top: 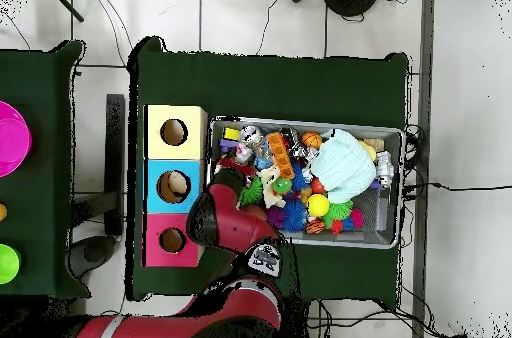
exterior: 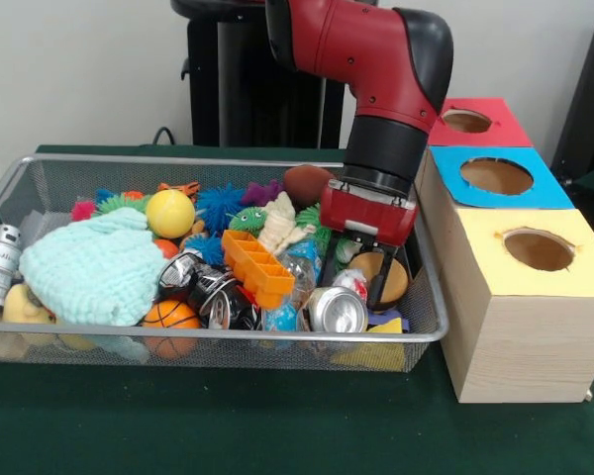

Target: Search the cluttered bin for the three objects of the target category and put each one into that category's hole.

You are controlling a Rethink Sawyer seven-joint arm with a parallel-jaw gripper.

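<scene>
The wire mesh bin (exterior: 228, 162) is full of toys. The mint-green knit cloth (exterior: 94, 269) lies on top at its left end. It also shows in the overhead view (top: 341, 166). The cream knit cloth (exterior: 282, 226) lies in the middle, just left of my gripper (exterior: 356, 287). The gripper is open, its black fingers (exterior: 383, 282) down in the bin's right end astride a round tan thing (exterior: 394, 280) and a white scrap with red specks. I cannot tell whether that scrap is the polka-dot cloth. The yellow-faced hole (exterior: 540, 249) is on the nearest box, right of the bin.
The blue-faced hole (exterior: 496, 176) and red-faced hole (exterior: 466, 121) lie behind the yellow one. A crushed can (exterior: 337, 310), an orange tray (exterior: 256, 267), a yellow ball (exterior: 170, 213), a small basketball (exterior: 170, 316) and spiky toys crowd the bin. The arm (top: 225, 216) hides the gripper's fingers from overhead.
</scene>
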